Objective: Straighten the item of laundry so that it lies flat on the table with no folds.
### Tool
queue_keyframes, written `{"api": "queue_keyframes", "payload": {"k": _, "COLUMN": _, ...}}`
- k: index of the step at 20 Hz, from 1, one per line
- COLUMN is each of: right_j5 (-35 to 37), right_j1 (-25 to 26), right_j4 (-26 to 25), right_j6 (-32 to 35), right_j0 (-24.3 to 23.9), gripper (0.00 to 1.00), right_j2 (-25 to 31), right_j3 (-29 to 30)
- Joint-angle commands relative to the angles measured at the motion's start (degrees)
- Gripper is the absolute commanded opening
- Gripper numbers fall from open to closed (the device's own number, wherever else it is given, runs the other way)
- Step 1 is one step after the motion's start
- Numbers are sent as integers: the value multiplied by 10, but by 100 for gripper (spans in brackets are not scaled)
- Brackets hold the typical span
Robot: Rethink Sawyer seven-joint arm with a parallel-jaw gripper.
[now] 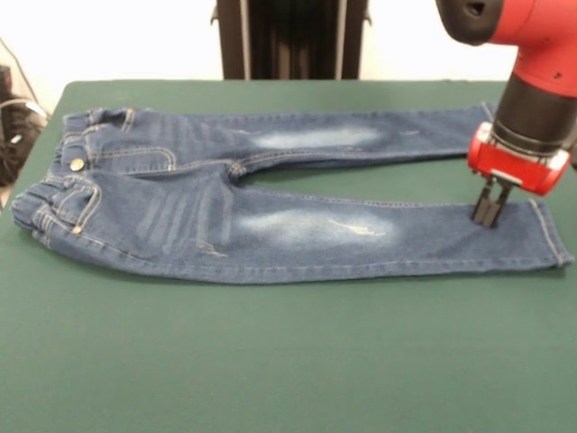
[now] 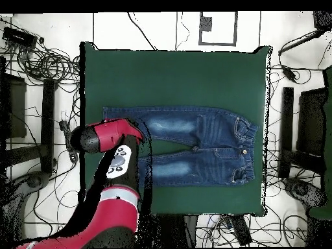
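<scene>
In the front view the jeans (image 1: 270, 203) lay spread across the middle of the green table (image 1: 270, 361), with bare cloth showing on every side of them. At the left sat the elastic waistband (image 1: 54, 180), slightly bunched, with a metal button (image 1: 77, 164) near its middle and tan stitching round the pockets. From there the 2 legs ran rightward, parting at the crotch and leaving a narrow wedge of table between them. Each leg carried a faded whitish patch on the thigh. The far leg ended near the arm; the near leg ended at a hem (image 1: 552, 236) close to the right edge of the picture. Both legs looked nearly flat, with only light creases by the hips.

At the right the red and black arm came down, and the gripper (image 1: 489, 209) stood upright with its tips touching the near leg just short of the hem. Its dark fingers sat close together; whether they pinched any denim could not be told.

From overhead the jeans (image 2: 194, 146) lay mid-table, and the arm (image 2: 113, 155) covered the leg ends.
</scene>
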Motion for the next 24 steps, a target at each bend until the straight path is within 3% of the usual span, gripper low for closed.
{"api": "queue_keyframes", "payload": {"k": 1, "right_j5": -24, "right_j1": 24, "right_j4": 52, "right_j6": 137, "right_j0": 34, "gripper": 0, "right_j2": 20, "right_j3": 59}}
{"api": "queue_keyframes", "payload": {"k": 10, "right_j5": -32, "right_j1": 26, "right_j4": 62, "right_j6": 108, "right_j0": 33, "gripper": 0, "right_j2": 9, "right_j3": 66}}
{"api": "queue_keyframes", "payload": {"k": 15, "right_j5": -49, "right_j1": -5, "right_j4": 55, "right_j6": 69, "right_j0": -10, "gripper": 0, "right_j2": 46, "right_j3": 118}}
{"api": "queue_keyframes", "payload": {"k": 24, "right_j5": -45, "right_j1": 13, "right_j4": 107, "right_j6": 142, "right_j0": 52, "gripper": 0, "right_j2": 27, "right_j3": 95}}
